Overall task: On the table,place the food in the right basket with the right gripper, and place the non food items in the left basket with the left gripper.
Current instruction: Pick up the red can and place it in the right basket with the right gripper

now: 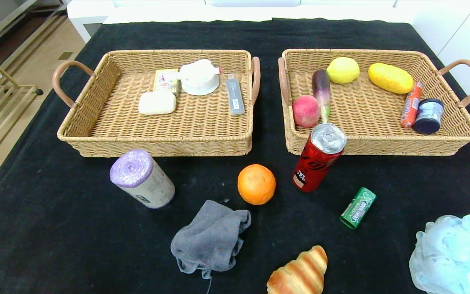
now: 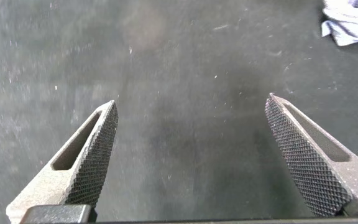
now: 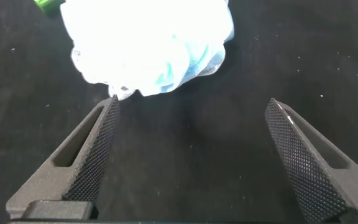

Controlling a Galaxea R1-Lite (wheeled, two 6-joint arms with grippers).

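Head view shows both baskets partly filled, the orange point(image 1: 256, 183), can point(image 1: 319, 157), croissant point(image 1: 299, 272), cloth point(image 1: 210, 239) and sponge point(image 1: 455, 253) still on the bench point(image 1: 55, 237), left gripper point(image 2: 191, 158) and right gripper point(image 3: 191, 158) wide and empty.

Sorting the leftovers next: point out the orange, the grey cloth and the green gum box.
orange point(image 1: 256, 184), head view, centre of its peel.
grey cloth point(image 1: 210, 237), head view, middle of the crumpled folds.
green gum box point(image 1: 358, 207), head view, middle of its printed top face.
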